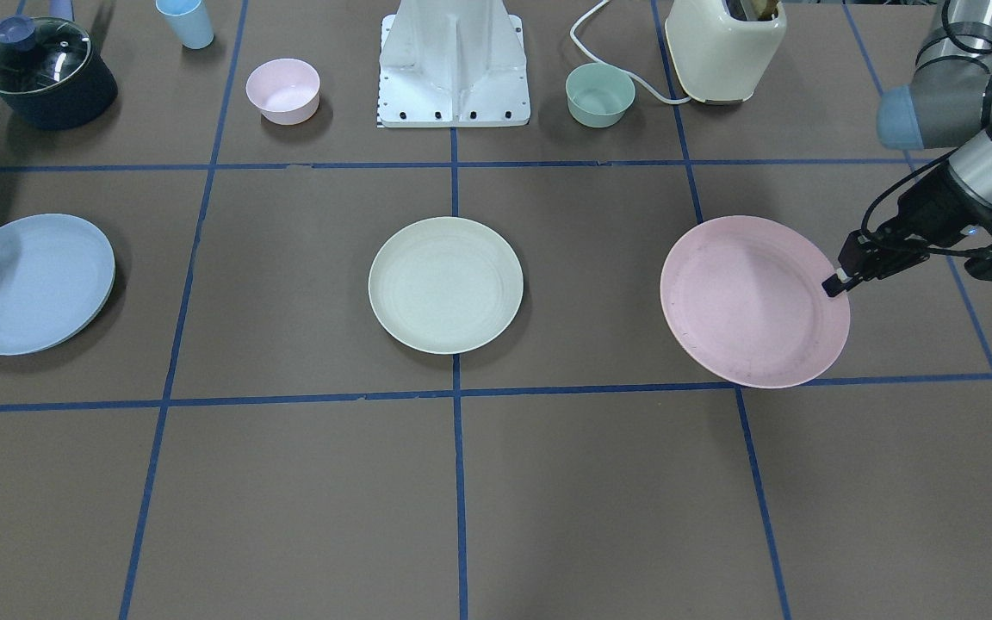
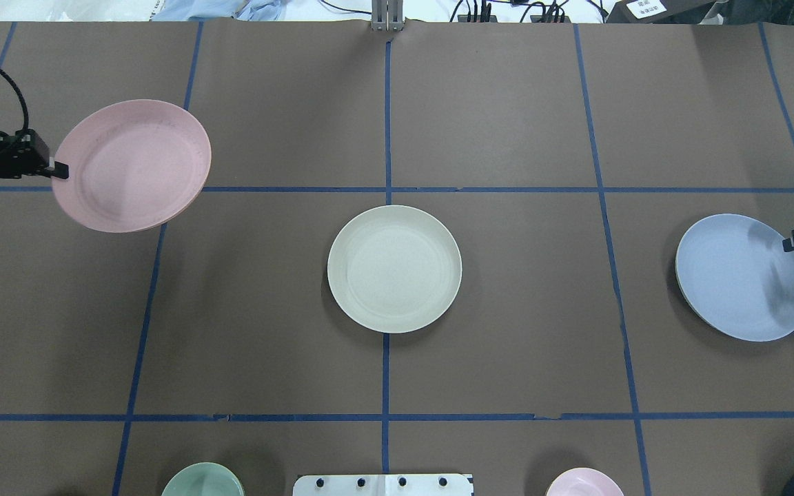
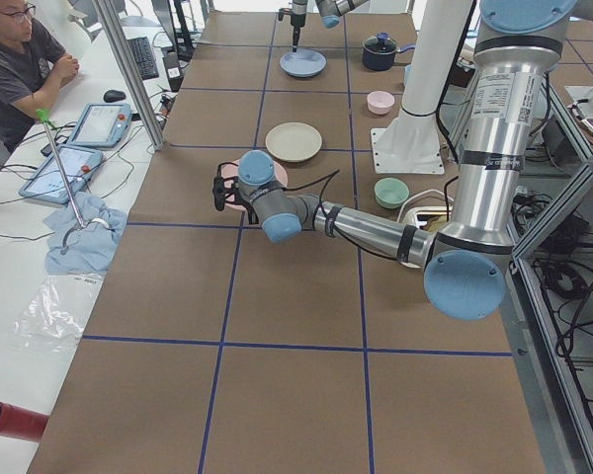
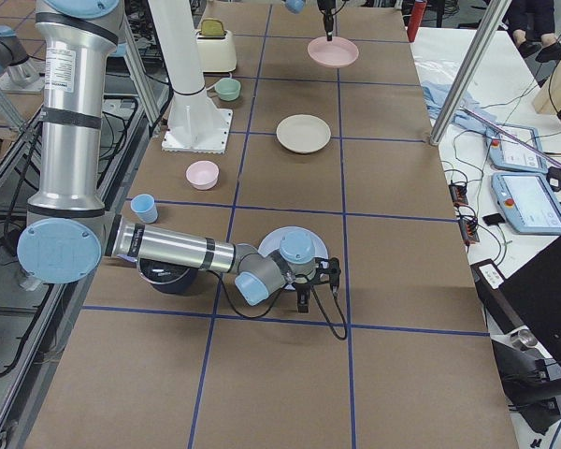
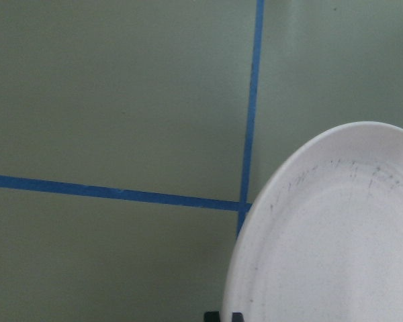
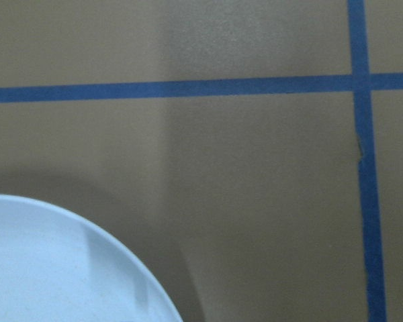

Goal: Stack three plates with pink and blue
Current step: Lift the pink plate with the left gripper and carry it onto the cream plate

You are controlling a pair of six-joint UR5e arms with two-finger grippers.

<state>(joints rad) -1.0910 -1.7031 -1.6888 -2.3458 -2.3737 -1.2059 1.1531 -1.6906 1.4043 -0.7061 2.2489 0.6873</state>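
Note:
My left gripper (image 1: 832,284) is shut on the near rim of the pink plate (image 1: 754,301) and holds it tilted above the table, on my left; the plate fills the lower right of the left wrist view (image 5: 336,248). The cream-green plate (image 1: 445,284) lies flat at the table's middle. My right gripper (image 2: 793,242) is open at the outer rim of the light blue plate (image 2: 741,279) on my right. That plate lies flat, with a wide shadow beside it in the right wrist view (image 6: 54,268).
Along my side of the table stand a lidded dark pot (image 1: 44,73), a blue cup (image 1: 186,21), a small pink bowl (image 1: 282,89), the robot base (image 1: 453,69), a small green bowl (image 1: 600,95) and a cream toaster (image 1: 724,47). An operator sits beyond the far edge.

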